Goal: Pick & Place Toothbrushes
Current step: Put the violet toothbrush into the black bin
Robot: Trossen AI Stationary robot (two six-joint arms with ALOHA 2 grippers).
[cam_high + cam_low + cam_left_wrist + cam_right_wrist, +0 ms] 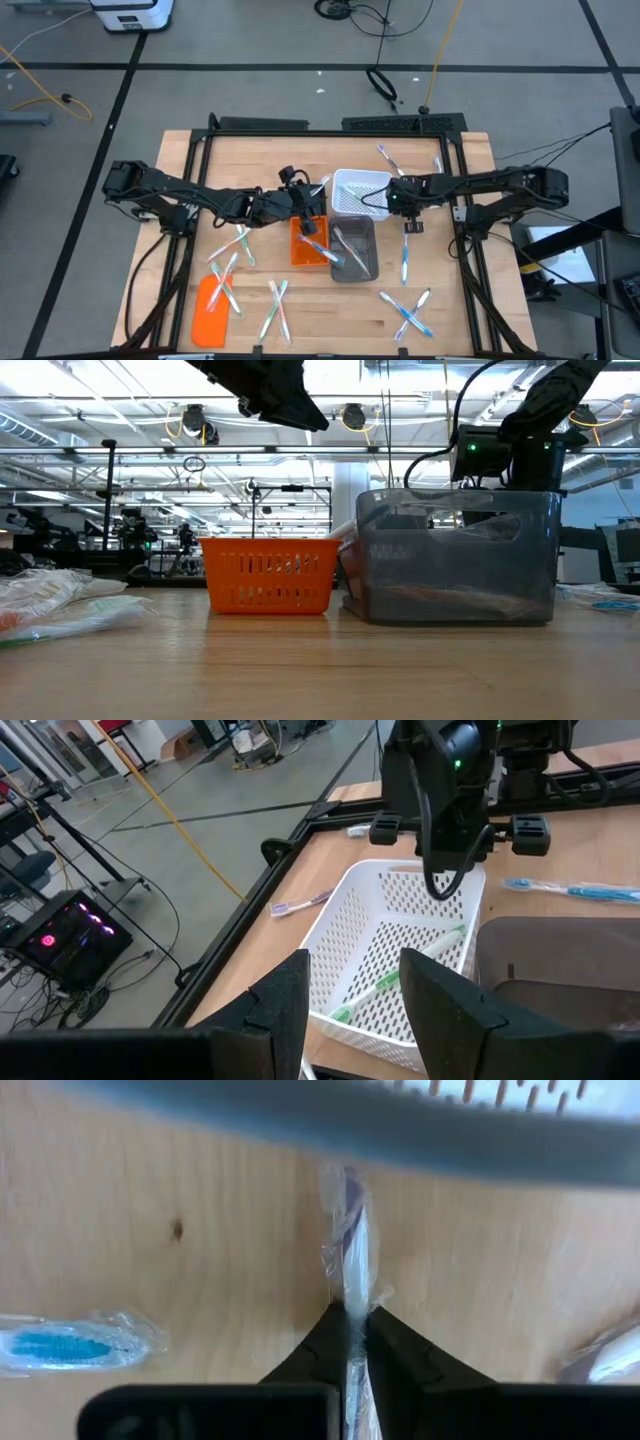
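Black fingers of the right hand (352, 1338) pinch a plastic-wrapped toothbrush (352, 1250) beside the white mesh basket. Left hand (352, 1005), fingers apart, hovers before the white mesh basket (365, 900) holding a green toothbrush (392, 977); orange basket (269, 574) contents are hidden in the low view.

The whole table (250, 325) and both arms are seen from straight above in the high view. The low view is taken at tabletop height, level, facing the orange basket (270, 575) and grey bin (455, 555) close by, with the room behind. The white basket (390, 955) is looked down on obliquely from the left wrist. The right wrist view is pressed very near the wood. All three bins are shared with the overhead view.
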